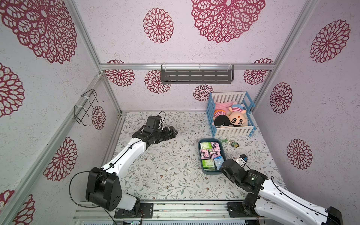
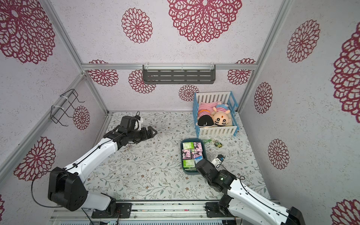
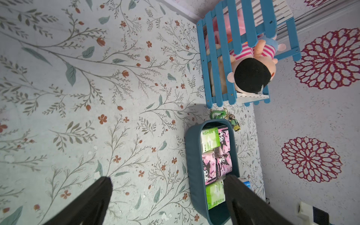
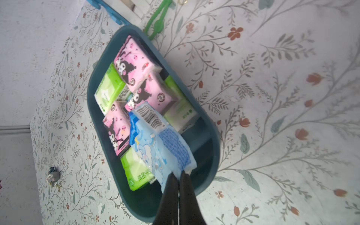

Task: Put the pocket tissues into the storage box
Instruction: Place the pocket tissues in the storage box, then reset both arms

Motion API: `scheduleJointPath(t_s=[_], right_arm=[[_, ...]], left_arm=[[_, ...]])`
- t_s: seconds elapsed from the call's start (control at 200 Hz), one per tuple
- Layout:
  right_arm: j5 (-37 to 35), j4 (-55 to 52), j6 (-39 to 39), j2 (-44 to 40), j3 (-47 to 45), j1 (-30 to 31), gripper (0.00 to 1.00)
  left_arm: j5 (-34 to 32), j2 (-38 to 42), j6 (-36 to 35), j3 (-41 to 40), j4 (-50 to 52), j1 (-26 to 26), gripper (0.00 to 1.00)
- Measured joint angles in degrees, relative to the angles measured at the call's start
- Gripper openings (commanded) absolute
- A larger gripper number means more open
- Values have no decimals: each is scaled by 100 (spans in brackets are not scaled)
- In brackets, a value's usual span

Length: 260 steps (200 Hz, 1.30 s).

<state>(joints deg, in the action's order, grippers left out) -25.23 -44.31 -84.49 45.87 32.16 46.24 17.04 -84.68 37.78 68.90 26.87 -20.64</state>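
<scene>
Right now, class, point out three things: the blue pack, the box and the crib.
blue pack [image 4: 161,144]: right wrist view, middle of its wrapper.
box [image 3: 193,165]: left wrist view, on its outer side wall.
crib [image 1: 233,131]: in a top view, on its white front rail.

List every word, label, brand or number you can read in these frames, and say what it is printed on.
Nothing is clear enough to quote.
On the green-and-white packs: Chinese characters, too blurred to read.
On the pink packs: small round marks and print, too small to read.
On the light blue pack: fine blue print and barcode-like stripes, unreadable.
Elsewhere: no text seen.
</scene>
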Motion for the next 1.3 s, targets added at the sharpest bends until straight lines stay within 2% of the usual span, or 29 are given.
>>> scheduleJointPath(t_s=[0.155,0.33,0.41,0.5,0.545,0.6,0.751,0.796,0.911,1.016,1.086,1.221,1.301], right_arm=[[9,26,-389,-76,-286,0,0],[105,623,-540,-273,-750,-2,0],[131,903,-599,-282,-876,-11,16],[153,1158,-612,-306,-911,-22,44],[146,1279,-595,-315,-892,-24,55],[157,1272,-509,-317,-822,-24,60],[105,988,-254,-96,-485,-26,65],[76,894,-98,57,-326,-26,68],[-70,686,417,503,225,-26,83],[-260,625,1060,1014,852,-26,87],[-463,675,1609,1307,1261,-26,98],[-946,1215,3008,1495,1812,-105,99],[-992,1749,3801,1438,1908,-391,99]], left_arm=[[46,-26,-63,72,-9,0,97],[26,-22,-28,-59,-57,9,97],[20,-22,-52,-37,11,20,97],[-26,-24,-96,7,131,33,97],[-79,-22,-105,7,144,33,97],[-157,-17,-105,-9,140,39,97],[-369,120,-101,-149,140,101,97],[-437,164,-101,-170,142,144,97],[-658,382,-116,-282,129,393,97],[-973,743,-190,-492,129,905,97],[-1362,992,-369,-623,107,1257,97],[-2422,1515,-922,-973,-170,1768,97],[-2771,1801,-1224,-1296,-490,2006,97]])
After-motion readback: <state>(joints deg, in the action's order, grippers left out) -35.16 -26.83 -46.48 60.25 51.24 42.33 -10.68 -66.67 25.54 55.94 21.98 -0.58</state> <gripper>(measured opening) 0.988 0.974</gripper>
